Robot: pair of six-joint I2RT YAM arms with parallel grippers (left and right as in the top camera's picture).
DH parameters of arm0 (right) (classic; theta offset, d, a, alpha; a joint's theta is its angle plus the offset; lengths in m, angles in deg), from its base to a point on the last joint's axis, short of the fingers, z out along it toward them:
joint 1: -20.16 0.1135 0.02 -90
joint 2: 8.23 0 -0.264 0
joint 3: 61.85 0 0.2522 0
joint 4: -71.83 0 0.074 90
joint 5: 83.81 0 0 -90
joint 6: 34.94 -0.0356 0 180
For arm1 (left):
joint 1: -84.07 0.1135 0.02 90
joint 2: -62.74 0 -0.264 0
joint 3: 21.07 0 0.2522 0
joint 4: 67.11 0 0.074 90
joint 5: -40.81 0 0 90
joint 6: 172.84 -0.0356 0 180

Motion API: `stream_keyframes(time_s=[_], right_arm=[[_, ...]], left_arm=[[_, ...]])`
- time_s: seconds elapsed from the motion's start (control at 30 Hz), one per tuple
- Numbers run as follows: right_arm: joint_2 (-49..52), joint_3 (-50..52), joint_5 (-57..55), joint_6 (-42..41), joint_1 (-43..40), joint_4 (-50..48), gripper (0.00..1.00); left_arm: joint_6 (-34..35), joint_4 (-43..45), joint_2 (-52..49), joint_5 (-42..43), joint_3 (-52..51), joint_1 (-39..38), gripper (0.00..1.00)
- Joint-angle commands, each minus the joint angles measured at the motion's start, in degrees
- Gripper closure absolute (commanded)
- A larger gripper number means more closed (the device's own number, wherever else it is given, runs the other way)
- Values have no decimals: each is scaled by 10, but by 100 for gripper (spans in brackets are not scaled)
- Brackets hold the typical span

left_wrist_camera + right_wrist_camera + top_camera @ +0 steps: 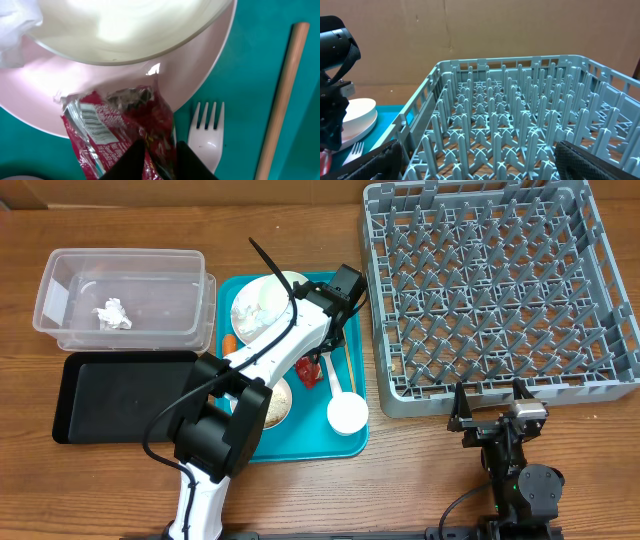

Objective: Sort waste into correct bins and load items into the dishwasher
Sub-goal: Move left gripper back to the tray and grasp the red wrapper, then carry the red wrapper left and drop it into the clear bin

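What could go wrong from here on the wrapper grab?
1. The left pincer is still closing on only one end of the red wrapper; the hold may slip on the lift.
2. The wrapper's torn end lies on the plate, close by the bowl; it could snag or drag.
3. The fork lies right beside the pincer and could get nudged.

light: bright, even | glare: white bowl (125,25) (blown out) | focus: soft up close

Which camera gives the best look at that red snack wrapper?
The left wrist view: the red snack wrapper fills it close up, barcode visible, between the closing fingers. Overhead shows only a small red patch on the teal tray; the right wrist view faces the rack.
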Motion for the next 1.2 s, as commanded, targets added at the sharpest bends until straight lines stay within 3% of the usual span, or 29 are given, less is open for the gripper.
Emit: stream_keyframes(time_s=[0.0,0.13,0.27,0.77,1.17], right_arm=[[-7,6,1,1,-3,-4,0],[-7,6,1,1,-3,-4,0],[-7,6,1,1,-3,-4,0],[-7,6,1,1,-3,-4,0],[-7,6,1,1,-3,-4,0]], left_arm=[[-2,-2,-11,-1,-1,-2,83],[-3,-2,-11,1,-1,-1,86],[-3,-2,-11,1,-1,-1,96],[-49,-40,10,7,22,0,96],[-86,-76,150,-61,71,14,96]])
